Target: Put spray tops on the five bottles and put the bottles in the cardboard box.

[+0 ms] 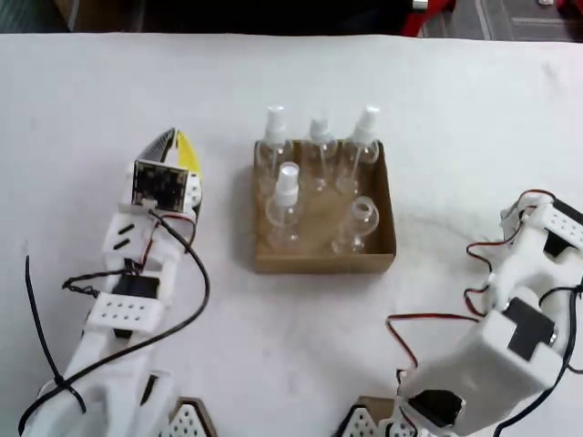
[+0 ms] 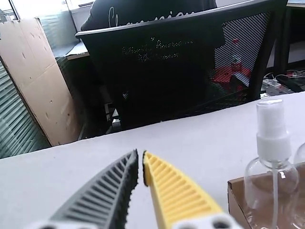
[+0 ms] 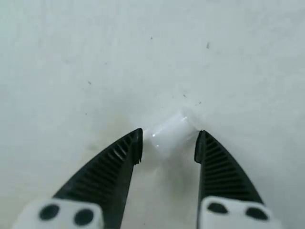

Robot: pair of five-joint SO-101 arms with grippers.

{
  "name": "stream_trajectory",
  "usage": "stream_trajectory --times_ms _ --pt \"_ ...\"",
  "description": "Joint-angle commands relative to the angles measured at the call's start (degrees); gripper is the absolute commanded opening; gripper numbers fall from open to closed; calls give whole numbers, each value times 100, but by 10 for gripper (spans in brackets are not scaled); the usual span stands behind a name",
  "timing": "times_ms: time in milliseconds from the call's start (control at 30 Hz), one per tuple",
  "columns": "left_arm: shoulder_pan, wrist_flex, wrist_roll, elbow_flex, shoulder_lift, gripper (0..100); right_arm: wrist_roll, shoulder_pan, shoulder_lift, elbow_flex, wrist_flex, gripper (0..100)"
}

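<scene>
A small spray top (image 3: 170, 129) is seen lying on the white table (image 3: 71, 57), framed between the widely parted tips of the right gripper (image 3: 169, 140) and untouched by either; it is shown as a short, glossy white cylinder

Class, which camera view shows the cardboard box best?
The high view: it looks down on the whole cardboard box, with the bottles standing inside. The left wrist view catches just one corner, with a spray-topped bottle in it. The right wrist view faces the table and a small white piece.
</scene>
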Motion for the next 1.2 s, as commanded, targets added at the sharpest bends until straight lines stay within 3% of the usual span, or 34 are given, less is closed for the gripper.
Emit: stream_trajectory --times_ms 0,167,400,567,1167 --pt "40 -158 0 -18 -22 24 -53 -57 321 -378 101 155" --pt "40 -158 0 -18 -22 24 -9 31 681 -686 119 148" --pt "40 -158 0 -18 -22 24 246 101 602 -800 119 19" --pt "40 -158 0 -18 -22 24 914 92 207 -774 242 16" --pt "40 -149 0 -18 -22 24 976 40 -127 -923 497 16"
